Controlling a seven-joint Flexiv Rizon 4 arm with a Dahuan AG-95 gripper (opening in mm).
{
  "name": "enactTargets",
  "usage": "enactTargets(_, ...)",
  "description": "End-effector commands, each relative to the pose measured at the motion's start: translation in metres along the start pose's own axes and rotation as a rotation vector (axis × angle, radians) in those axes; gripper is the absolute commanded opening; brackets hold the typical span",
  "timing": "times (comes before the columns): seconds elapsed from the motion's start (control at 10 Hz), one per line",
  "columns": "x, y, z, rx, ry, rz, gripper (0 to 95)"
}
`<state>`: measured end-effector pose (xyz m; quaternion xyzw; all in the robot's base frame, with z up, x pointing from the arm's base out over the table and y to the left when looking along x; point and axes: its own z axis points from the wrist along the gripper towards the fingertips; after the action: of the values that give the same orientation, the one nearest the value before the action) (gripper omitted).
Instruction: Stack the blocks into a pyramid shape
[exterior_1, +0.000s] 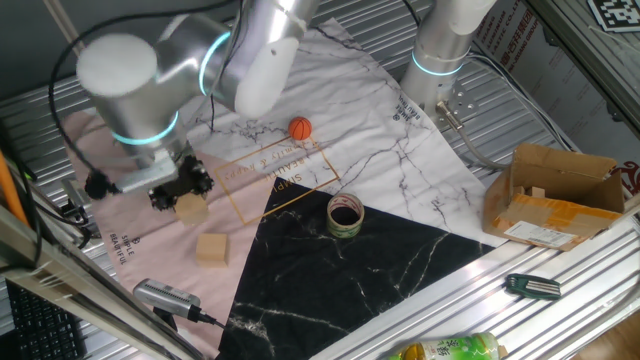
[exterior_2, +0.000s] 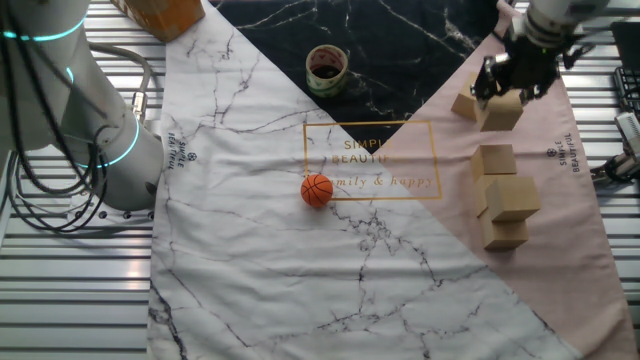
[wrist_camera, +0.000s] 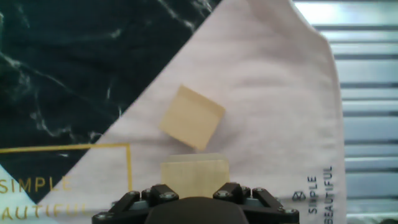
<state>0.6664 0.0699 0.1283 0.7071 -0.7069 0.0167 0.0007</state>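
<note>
In the hand view, the black two-finger gripper (wrist_camera: 194, 186) fills the bottom edge, and a light-tan wooden cube (wrist_camera: 194, 175) sits right between its fingers, closed in on both sides; the cube appears to be clamped by them. Just beyond it, a second light-tan wooden cube (wrist_camera: 193, 117) lies turned cornerwise on the pale pink part of the printed cloth (wrist_camera: 273, 112), close to the edge of the cloth's black marble-patterned panel (wrist_camera: 74, 56). From this view I cannot tell whether the held cube rests on the cloth or hangs just above it.

In the other fixed view, the gripper (exterior_2: 508, 88) stands over the held cube (exterior_2: 501, 111), with the loose cube (exterior_2: 463, 106) just beside it. Nearer that camera, a group of the same wooden cubes (exterior_2: 505, 195) sits bunched together on the pink cloth, some on top of others; how many there are is hard to count.

Farther across the cloth, a small orange ball (exterior_2: 317, 190) lies on the white marble-patterned part, just below the gold-lined lettering. A roll of tape (exterior_2: 326, 66) sits on the black panel. In one fixed view, a large brown cardboard box (exterior_1: 555, 195) stands well apart on the metal table (exterior_1: 560, 330), off the cloth.
</note>
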Motion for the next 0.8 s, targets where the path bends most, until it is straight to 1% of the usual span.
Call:
enactTargets(0.1,0.002,-0.001,-0.001,-0.003,0.004,0.001,0.0)
enactTargets(0.3,0.013,0.0,-0.001,-0.002,-0.004,0.001,0.0)
enactTargets(0.6,0.036,-0.007,0.001,-0.004,-0.021,-0.011,0.0)
enactTargets(0.7,0.04,-0.01,0.001,-0.008,-0.026,-0.011,0.0)
enactTargets(0.8,0.042,-0.011,0.001,-0.006,-0.021,-0.008,0.0)
